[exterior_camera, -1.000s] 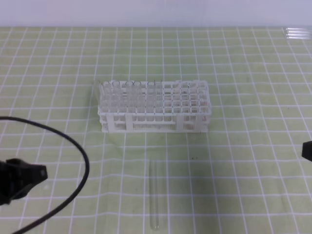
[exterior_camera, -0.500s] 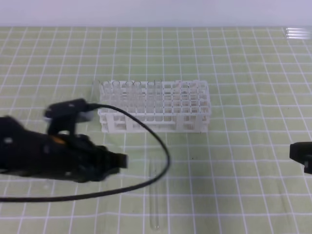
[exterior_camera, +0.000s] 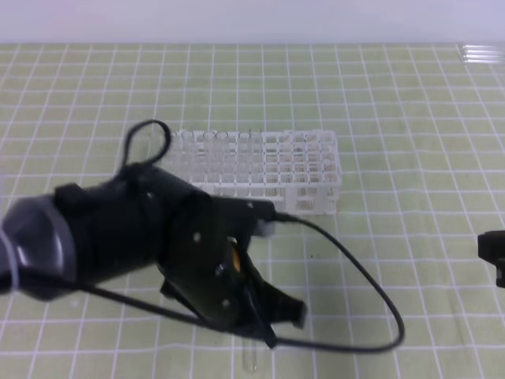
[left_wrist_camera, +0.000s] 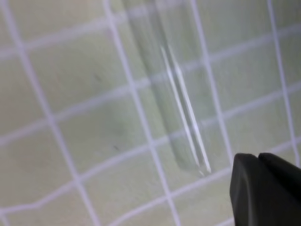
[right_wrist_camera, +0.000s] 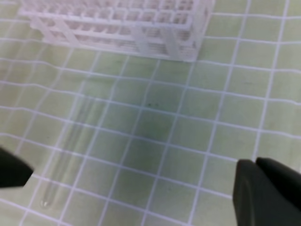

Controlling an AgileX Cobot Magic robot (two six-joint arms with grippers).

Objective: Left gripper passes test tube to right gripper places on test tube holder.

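Low in the overhead frame, just left of centre, we now find the left end effector (exterior_camera: 290, 313), a black two-fingered arm end with a trailing black cable, where a second ago it sat at the far left edge. It has swept across and dropped onto the near end of the test tube (exterior_camera: 251, 359), the slim clear glass tube lying flat on the green gridded counter (exterior_camera: 410, 158). Its fingers are pressed together, and in its wrist view the tips sit just beside the tube's rounded end, not around it. We judge the pickup has only reached the approach: the fingers must part before anything can be grasped.

Further right, at the frame's right edge, the right end effector (exterior_camera: 491, 246), another black arm end, has barely shifted; its fingers are together as well, holding nothing, waiting for the handover.

Beyond the left arm, in the upper middle, the test tube holder (exterior_camera: 316, 170), a white plastic lattice rack, stands unmoved, its left part hidden behind the arm.

An orange patch shows on the left arm's underside, but we cannot read any writing on it, and no brand is legible anywhere.
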